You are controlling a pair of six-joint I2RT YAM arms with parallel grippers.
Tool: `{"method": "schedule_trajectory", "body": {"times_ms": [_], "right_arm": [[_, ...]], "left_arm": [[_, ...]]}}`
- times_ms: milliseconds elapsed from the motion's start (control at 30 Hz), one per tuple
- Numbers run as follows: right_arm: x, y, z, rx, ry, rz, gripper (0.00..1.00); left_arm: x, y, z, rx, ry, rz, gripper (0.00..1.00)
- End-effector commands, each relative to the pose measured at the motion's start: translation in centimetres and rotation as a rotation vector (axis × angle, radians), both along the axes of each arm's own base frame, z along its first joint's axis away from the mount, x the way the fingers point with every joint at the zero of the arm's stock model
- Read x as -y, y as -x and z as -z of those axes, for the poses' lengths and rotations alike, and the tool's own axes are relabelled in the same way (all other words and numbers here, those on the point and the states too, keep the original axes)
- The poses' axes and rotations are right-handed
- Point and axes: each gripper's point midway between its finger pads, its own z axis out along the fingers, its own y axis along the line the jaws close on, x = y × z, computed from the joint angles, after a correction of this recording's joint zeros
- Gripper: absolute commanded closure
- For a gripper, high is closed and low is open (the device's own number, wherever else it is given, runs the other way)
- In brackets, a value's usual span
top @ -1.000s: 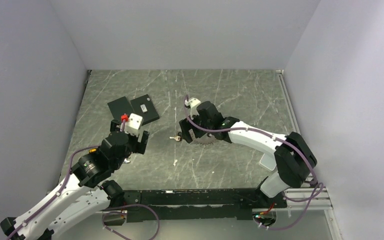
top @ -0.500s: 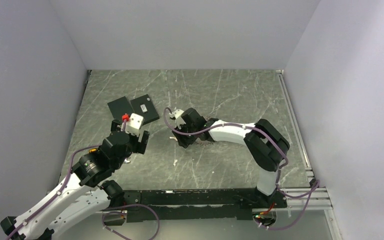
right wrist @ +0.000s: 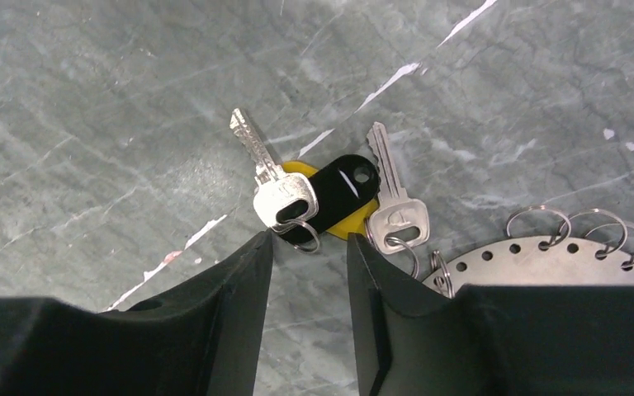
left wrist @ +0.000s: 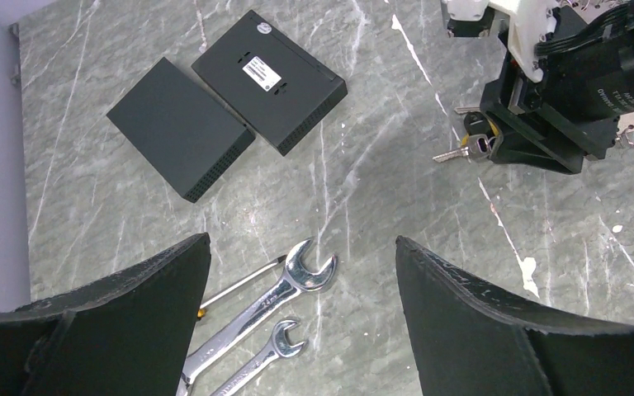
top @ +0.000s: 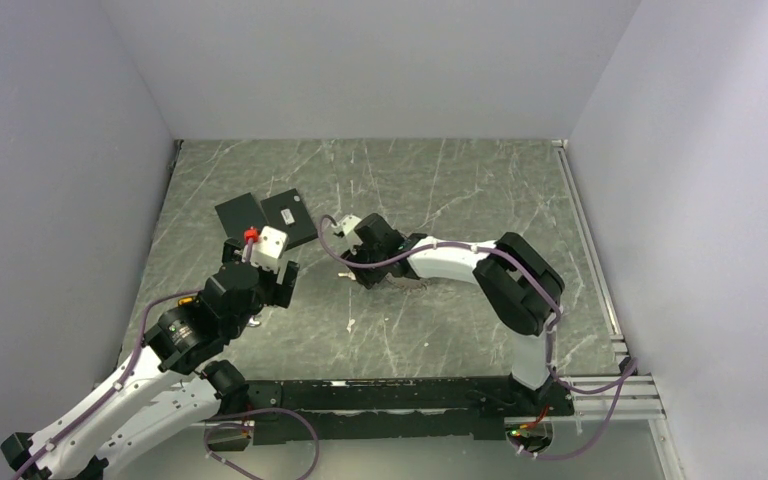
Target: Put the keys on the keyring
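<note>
Moved: my right claw [right wrist: 309, 243] now sits further left.
Right claw: slightly parted, keys [right wrist: 285, 198] just past its tips.
Left claw [left wrist: 301, 241]: spread wide above wrenches [left wrist: 272, 297].

A robotics lab test cell is indicated: a marble-patterned table [top: 460, 180] is enclosed by plain pale walls [top: 360, 60], and two robot arms [top: 140, 390] are bolted to a metal rail [top: 610, 400] with cables [top: 600, 385] exposed.

Two silver keys [right wrist: 285, 198] fanned on the marble table [right wrist: 91, 124], heads meeting at a black tag [right wrist: 343, 190] over a yellow tag [right wrist: 299, 168]. Right: keyring [right wrist: 545, 264], a holed disc edged with loops. Near: gripper [right wrist: 309, 247], jaws narrowly apart, beside the key heads
</note>
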Motion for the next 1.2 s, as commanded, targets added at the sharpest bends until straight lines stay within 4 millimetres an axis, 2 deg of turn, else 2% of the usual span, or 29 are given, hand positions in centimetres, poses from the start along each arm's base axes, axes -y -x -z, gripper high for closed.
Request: {"method": "schedule_trajectory", "body": {"times_ms": [0,167,267,433,667,933,1167], "right_arm": [[-1.1,-1.8,-0.8,0.058,-0.017,0.009,0.59],[-1.2,-1.7,-0.6,0.05,-0.016,0.003,0.74],[-1.4,-1.3,-0.6,0.038,-0.032,-0.018,0.79],[-1.5,-1.3,-0.6,0.036,-0.033,-0.019,1.0],[-1.8,-0.4,-2.3,0.043,-0.073,-0.045,1.0],[-2.0,3.1,-4.8,0.059,-0.109,-0.086,1.0],[-1.6,4.9,-3.8,-0.011,-0.126,-0.061,1.0]], "left_arm": [[0.5,-0.4,-0.8,0.029,0.017,0.012,0.13],[0.6,-0.5,-0.7,0.028,0.014,0.017,0.14],[0.8,-0.5,-0.6,0.028,0.012,0.024,0.15],[0.8,-0.5,-0.6,0.031,0.012,0.03,0.15],[0.9,-0.5,-0.6,0.028,0.012,0.035,0.15],[1.1,-0.6,-0.4,0.018,0.001,0.039,0.16],[1.1,-0.5,-0.4,0.018,0.002,0.044,0.17]]}}
